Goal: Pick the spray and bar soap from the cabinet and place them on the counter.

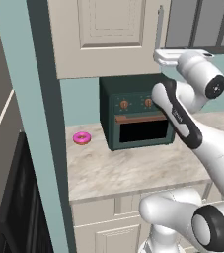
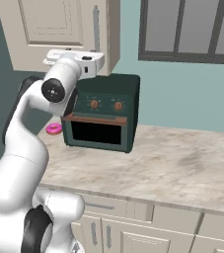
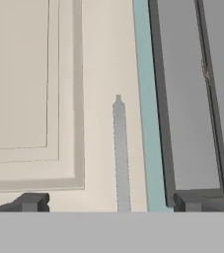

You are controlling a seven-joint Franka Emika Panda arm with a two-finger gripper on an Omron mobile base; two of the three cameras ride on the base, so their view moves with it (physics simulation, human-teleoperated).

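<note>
Cream cabinet (image 1: 111, 34) door is shut, so honestly the job looks like it has barely started: the spray and the bar soap must be behind that door, I can't see either one, so I can't tell you which way the bottle points or how the soap lies in there. Nothing from the task is out on the marbled table (image 1: 133, 170) yet, just a dark green oven (image 1: 135, 116) sitting on it and a pink donut (image 1: 82, 138) off to its left, near the wall. The hand (image 3: 111, 203) is raised up to the bottom right corner of the cabinet door, fingers spread wide apart with nothing between them, and in the hand view the silver bar handle (image 3: 120, 153) sits right in the gap between the two tips. That handle is the thing to line up on: its long axis runs straight up and down the door, along the edge next to the window (image 2: 190, 29). My guess is the whole list is left: grab the handle, swing the door open, then fetch the bottle and the soap one by one and set them down on the table.
</note>
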